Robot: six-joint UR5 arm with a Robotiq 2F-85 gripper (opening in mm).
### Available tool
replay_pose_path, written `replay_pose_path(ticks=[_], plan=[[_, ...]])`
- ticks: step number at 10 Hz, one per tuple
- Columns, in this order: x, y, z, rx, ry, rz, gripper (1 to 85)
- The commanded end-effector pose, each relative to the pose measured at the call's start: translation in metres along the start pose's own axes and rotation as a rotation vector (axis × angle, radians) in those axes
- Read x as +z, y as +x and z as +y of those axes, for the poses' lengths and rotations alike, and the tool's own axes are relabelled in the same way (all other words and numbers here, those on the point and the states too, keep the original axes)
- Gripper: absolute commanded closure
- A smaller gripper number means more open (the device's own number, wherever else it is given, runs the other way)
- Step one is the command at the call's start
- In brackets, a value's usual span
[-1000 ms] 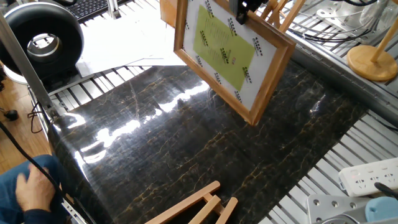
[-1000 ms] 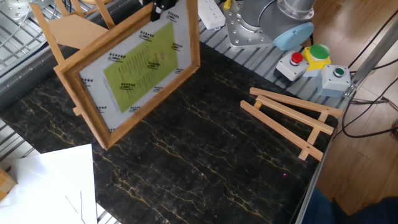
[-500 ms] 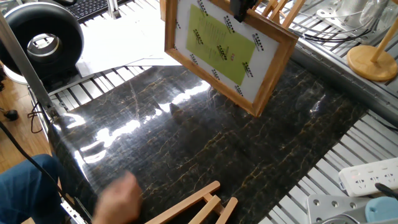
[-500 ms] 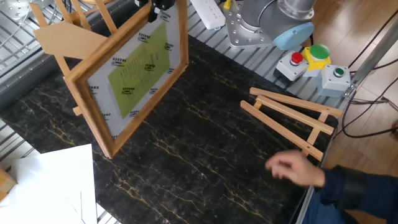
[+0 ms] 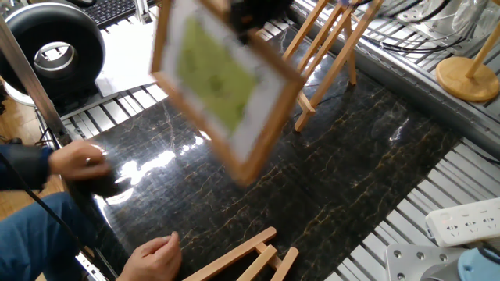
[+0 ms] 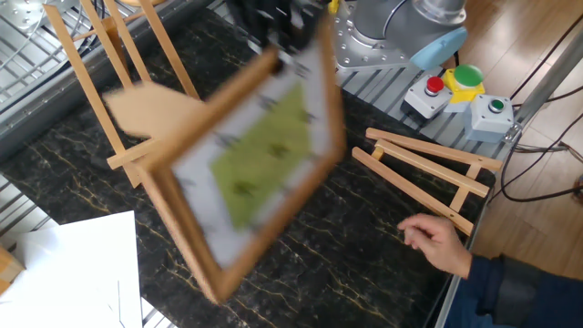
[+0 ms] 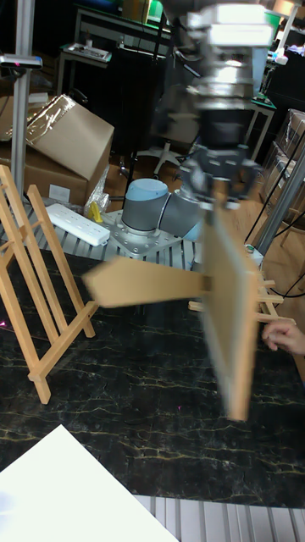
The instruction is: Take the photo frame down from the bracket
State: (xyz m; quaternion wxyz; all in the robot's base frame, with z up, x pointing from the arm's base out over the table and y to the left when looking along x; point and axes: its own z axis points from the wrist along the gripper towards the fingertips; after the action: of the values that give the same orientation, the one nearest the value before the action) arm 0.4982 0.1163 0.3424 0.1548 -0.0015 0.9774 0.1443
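The photo frame hangs in the air over the dark marble table, blurred by motion and clear of the bracket. My gripper is shut on its top edge. In the other fixed view the photo frame tilts in front of the bare bracket, below the gripper. The tall view shows the photo frame edge-on under the gripper, its back flap sticking out to the left. There the bracket stands upright at the left.
A flat-folded wooden easel lies on the table's right side. A person's hand reaches in near it, and two hands are at the table edge. White paper and a power strip lie at the margins.
The photo frame has come off the bracket and swung out over the middle of the table with the gripper. The person's hands have moved in at the table edge.
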Motion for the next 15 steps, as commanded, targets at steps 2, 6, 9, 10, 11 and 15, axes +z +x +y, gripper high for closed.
replay_pose_path(ticks=[2,6,9,10,11,15], plan=[[0.038,0.019,0.081,0.135,-0.161,0.005,84.3],[0.048,0.033,0.057,0.116,-0.079,0.04,84.3],[0.046,0.052,0.063,0.141,-0.095,0.119,84.3],[0.044,0.062,0.066,0.107,-0.107,0.154,84.3],[0.041,0.072,0.076,0.056,-0.148,0.195,84.3],[0.036,0.074,0.098,0.051,-0.235,0.202,84.3]])
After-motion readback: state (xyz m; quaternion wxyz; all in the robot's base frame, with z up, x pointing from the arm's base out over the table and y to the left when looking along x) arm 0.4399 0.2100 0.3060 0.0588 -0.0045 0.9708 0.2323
